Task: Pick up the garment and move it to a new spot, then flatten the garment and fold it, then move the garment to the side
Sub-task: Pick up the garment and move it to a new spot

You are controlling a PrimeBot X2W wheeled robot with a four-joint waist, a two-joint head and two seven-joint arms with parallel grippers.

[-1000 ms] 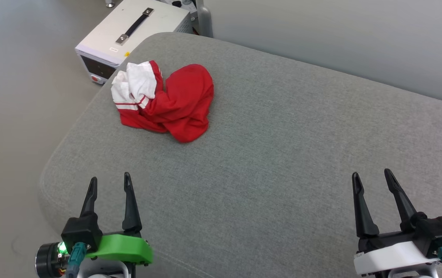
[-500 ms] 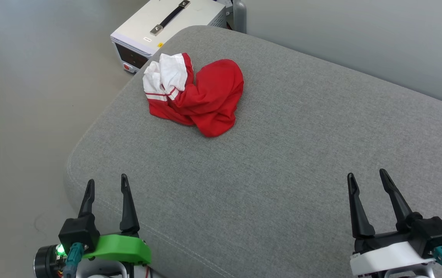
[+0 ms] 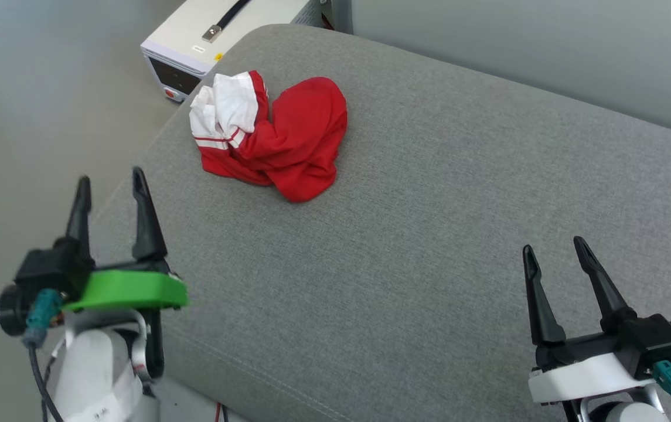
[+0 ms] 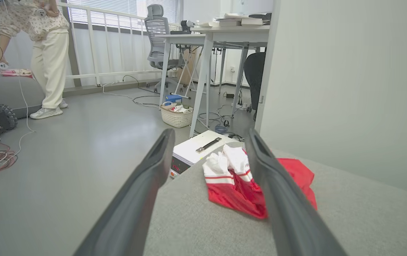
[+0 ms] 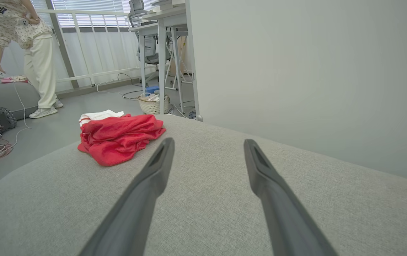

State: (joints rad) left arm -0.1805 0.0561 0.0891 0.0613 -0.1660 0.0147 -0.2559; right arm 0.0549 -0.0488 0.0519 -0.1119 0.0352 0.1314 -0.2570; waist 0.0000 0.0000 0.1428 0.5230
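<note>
1. Left gripper (image 3: pixel 110 174): its two fingers are standing fully apart and holding nothing. Over the last second it has been rising out of its low resting place and reaching forward. It is now hanging above the left edge of the grey cushion (image 3: pixel 429 211), with its pale forearm coming into the head view.
2. Right gripper (image 3: pixel 552 245): its jaws are standing equally wide and empty. It is keeping to the lower right over the cushion, hardly shifting, well apart from the cloth.
3. The garment (image 3: pixel 288 140): it is lying in a crumpled heap near the cushion's far left corner, untouched. The white sleeve and striped trim are bunching on its left, and the red body is spreading to its right. In the left wrist view it is sitting straight ahead, beyond the fingertips, partly hidden behind the right-hand finger.
4. Camera: the head view is itself swinging, so the heap's drift across the picture is a move of the camera, not of the cloth.
5. Surroundings: a white box (image 3: pixel 194 35) with a black handle is resting on the floor just past the cushion's corner. A person (image 4: pixel 48 53) is standing far across the room.
6. Reading: the pick-up appears to be just beginning, with the left arm taking the approach. Moving, flattening, folding and setting aside are all still waiting.
</note>
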